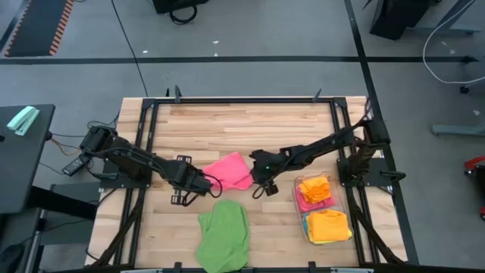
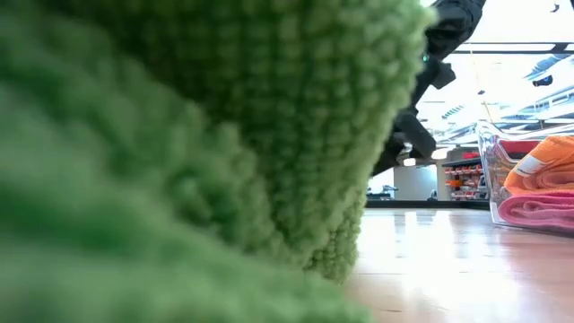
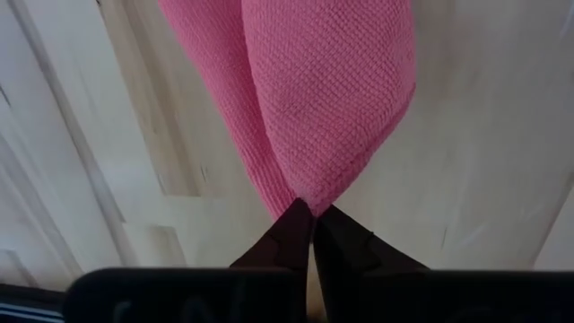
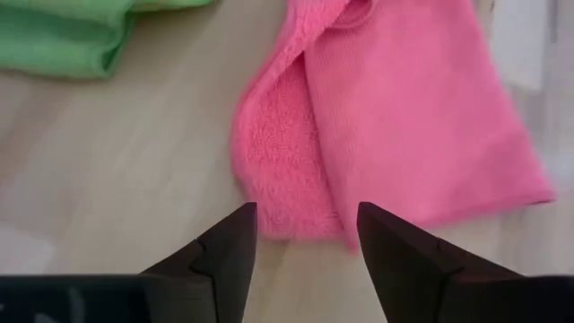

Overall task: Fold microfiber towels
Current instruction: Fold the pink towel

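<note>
Lying folded on the worktop [image 1: 258,129], the pink towel [image 1: 231,171] sits between both grippers. The left gripper [image 3: 311,218] has its fingers clenched on one corner, while the right gripper [image 4: 305,235] hovers released just before the opposite edge. A green towel [image 1: 225,233] lies nearby.

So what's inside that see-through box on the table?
The clear bin holds folded towels: an orange towel lying on a pink one at the far end, and another orange towel at the near end. Blue and yellow edges show beneath the near one.
</note>
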Tool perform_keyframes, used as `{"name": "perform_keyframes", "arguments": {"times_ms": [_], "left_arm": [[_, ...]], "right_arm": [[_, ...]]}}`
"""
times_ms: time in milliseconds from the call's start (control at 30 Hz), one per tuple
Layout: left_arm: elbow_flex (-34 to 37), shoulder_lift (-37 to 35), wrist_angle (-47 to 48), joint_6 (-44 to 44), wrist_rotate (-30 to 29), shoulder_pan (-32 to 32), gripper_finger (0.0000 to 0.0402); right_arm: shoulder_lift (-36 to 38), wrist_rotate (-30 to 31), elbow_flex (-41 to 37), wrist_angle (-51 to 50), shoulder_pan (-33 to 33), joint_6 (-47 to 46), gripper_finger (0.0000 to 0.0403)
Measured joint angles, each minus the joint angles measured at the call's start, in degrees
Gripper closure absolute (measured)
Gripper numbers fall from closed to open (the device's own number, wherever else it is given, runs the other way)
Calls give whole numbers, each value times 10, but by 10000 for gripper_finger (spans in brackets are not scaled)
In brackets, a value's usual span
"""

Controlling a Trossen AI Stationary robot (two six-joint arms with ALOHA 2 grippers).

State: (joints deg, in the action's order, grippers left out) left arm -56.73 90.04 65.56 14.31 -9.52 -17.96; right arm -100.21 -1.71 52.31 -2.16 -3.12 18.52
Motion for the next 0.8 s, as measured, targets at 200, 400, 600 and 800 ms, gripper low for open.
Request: {"name": "perform_keyframes", "arguments": {"times_ms": [200, 400, 600, 800], "left_arm": [[0, 0, -2, 1, 2, 0, 395], [0, 0, -9, 1, 2, 1, 377], [0, 0, -13, 1, 2, 1, 392], [0, 0, -24, 1, 2, 1, 383]], "right_arm": [[-33, 2, 0, 23, -15, -46, 193], [-67, 44, 1, 42, -25, -44, 197], [-57, 56, 1, 29, -6, 6, 272], [-12, 103, 29, -85, 26, 143, 389]]}}
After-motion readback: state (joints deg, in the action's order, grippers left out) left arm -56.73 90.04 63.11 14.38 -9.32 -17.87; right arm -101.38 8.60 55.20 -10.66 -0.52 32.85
